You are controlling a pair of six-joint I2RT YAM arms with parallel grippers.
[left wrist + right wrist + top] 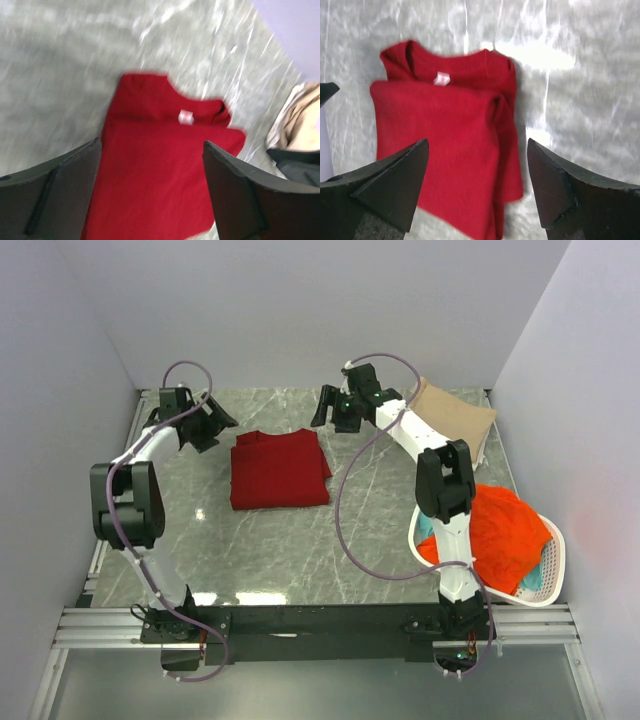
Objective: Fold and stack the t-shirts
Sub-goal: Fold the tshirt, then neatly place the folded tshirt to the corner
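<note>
The grey marble worktop point(270, 550) carries the folded dark red t-shirt point(278, 470). The left gripper point(215, 425) and right gripper point(335, 410) flank it, both wide open and empty. The white basket point(548, 575) holds an orange-red t-shirt point(505, 530) and a teal t-shirt point(530, 583).

Bright, even overhead light keeps the top view sharp, with small white glare patches on the marble counter point(280, 550) near its front edge. The left wrist view is smeared with blur (the dark red t-shirt point(160, 165) has soft edges). The right wrist view is crisper, with one blown-out glare streak.
</note>
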